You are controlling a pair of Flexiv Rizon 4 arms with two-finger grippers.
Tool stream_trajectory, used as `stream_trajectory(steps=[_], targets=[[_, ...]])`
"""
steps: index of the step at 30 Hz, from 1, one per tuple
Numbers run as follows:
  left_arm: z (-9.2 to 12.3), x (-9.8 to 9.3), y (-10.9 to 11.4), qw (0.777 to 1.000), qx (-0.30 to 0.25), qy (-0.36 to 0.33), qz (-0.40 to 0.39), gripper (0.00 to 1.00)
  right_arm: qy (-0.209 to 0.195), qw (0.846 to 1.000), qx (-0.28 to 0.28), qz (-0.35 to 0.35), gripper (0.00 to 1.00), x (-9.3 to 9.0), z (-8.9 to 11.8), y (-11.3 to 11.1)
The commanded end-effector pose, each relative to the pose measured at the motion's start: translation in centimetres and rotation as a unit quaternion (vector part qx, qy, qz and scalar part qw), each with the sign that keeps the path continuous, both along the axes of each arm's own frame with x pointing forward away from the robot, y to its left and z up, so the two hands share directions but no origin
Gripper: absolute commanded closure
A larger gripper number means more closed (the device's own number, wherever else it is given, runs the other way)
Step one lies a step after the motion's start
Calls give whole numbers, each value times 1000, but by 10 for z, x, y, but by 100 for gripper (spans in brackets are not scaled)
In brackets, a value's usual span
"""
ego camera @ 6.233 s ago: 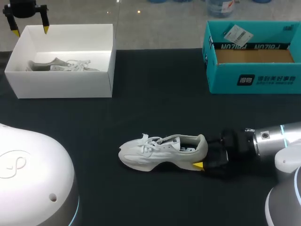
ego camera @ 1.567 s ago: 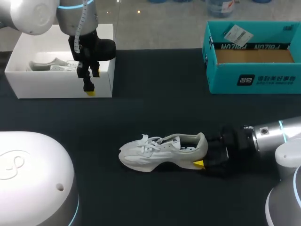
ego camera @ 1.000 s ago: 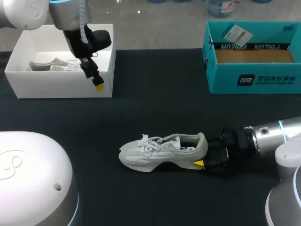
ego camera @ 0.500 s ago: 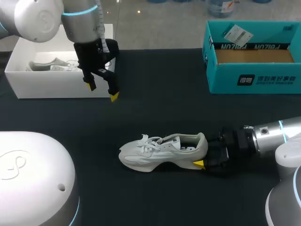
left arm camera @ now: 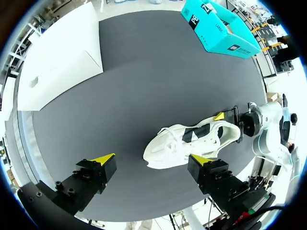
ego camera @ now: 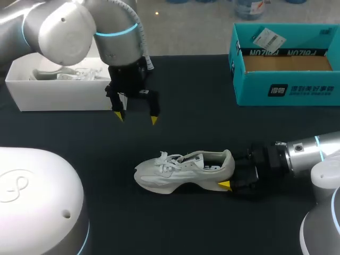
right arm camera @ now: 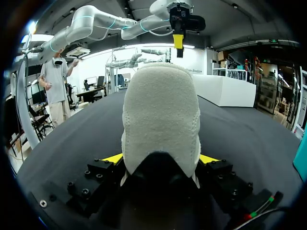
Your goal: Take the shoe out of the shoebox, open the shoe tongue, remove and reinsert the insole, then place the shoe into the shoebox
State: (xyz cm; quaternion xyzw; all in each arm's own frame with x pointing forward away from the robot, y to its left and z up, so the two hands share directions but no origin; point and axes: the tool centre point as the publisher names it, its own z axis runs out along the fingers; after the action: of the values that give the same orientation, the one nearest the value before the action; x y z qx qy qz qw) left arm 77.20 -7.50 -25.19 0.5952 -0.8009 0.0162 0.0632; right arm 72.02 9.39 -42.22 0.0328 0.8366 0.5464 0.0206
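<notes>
White box (ego camera: 64, 87) fills the upper left of the frame, open-topped, with a second pale shoe (ego camera: 66, 73) lying inside it. My left arm comes in over that corner. The left gripper (ego camera: 135, 116) hangs above the dark table (ego camera: 180, 127), just right of the white box and up-left of the loose shoe. Its fingers point down, spread wide, with nothing between them. In the left wrist view the sneaker lies ahead of those fingers. I judge they are spread this wide to come down on the tongue and laces.

Low in the middle of the frame, the white sneaker (ego camera: 183, 170) stands on its sole on the table. Its toe points to frame left, its heel to frame right and its mouth faces up. It is out of the shoebox, so the tongue step looks like the one in hand.

At the heel, the right gripper (ego camera: 228, 173) reaches in from the lower right. The right wrist view shows a yellow-tipped finger on each side of the heel, so it is clamped there. That hold probably pins the shoe so the other arm can pull without dragging it.

In the upper right of the frame the teal shoebox (ego camera: 287, 90) sits open and well apart, ready to take the shoe at the end.
</notes>
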Motion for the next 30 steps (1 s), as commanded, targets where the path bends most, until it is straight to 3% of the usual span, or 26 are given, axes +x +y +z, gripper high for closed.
stream_trajectory(steps=[1, 9, 16, 30], targets=[[-16, -15, -22, 1000, 4, -6, 0, 0, 0, 1000, -1, -1, 100, 0, 1, 0], [-36, -43, -60, 1000, -18, 1, 9, 0, 0, 1000, -1, -1, 100, 0, 1, 0], [-57, -62, -91, 1000, 2, -3, -14, 0, 0, 1000, -1, -1, 100, 0, 1, 0], [-70, -64, -135, 999, 15, -33, -35, 0, 0, 1000, -1, -1, 100, 0, 1, 0]])
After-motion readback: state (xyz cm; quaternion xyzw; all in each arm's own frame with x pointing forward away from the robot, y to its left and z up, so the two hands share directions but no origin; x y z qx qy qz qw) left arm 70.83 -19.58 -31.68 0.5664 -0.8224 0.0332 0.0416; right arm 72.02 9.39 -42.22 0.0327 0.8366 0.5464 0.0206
